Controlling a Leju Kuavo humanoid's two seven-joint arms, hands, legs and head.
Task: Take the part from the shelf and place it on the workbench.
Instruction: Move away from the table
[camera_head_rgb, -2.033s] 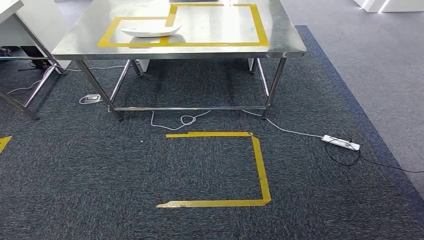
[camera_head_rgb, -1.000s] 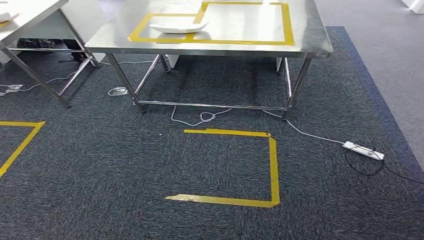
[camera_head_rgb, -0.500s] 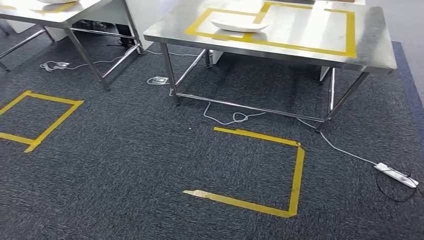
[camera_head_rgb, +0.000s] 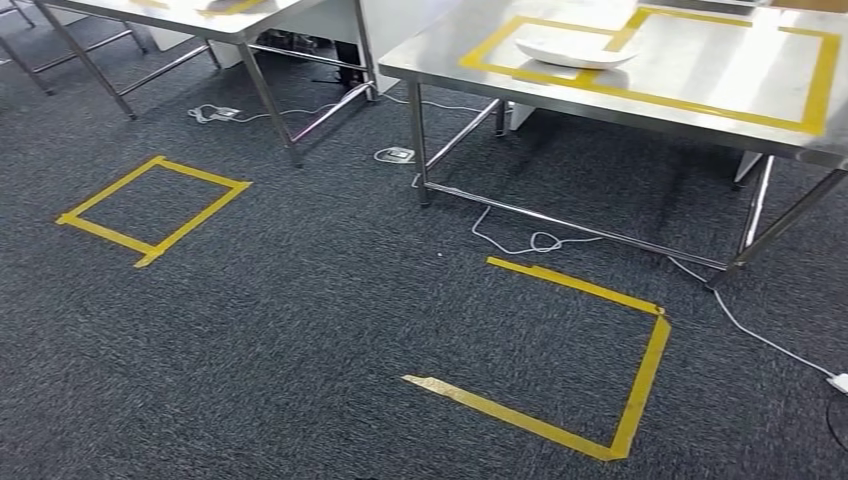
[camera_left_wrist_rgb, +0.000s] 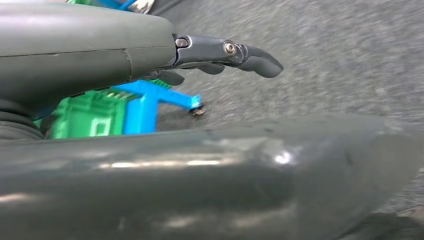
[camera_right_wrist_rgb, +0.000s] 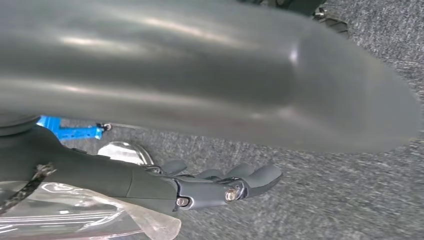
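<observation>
Already a white part (camera_head_rgb: 573, 52) lies on the bench (camera_head_rgb: 700, 85); both my hands (camera_left_wrist_rgb: 220, 52) (camera_right_wrist_rgb: 220, 187) hang with fingers slack, holding nothing; shelf trip pending.

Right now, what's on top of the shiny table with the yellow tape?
A white curved part lies on the steel table, over the yellow tape outline. The table's far edge runs out of the picture, so anything there can't be seen.
</observation>
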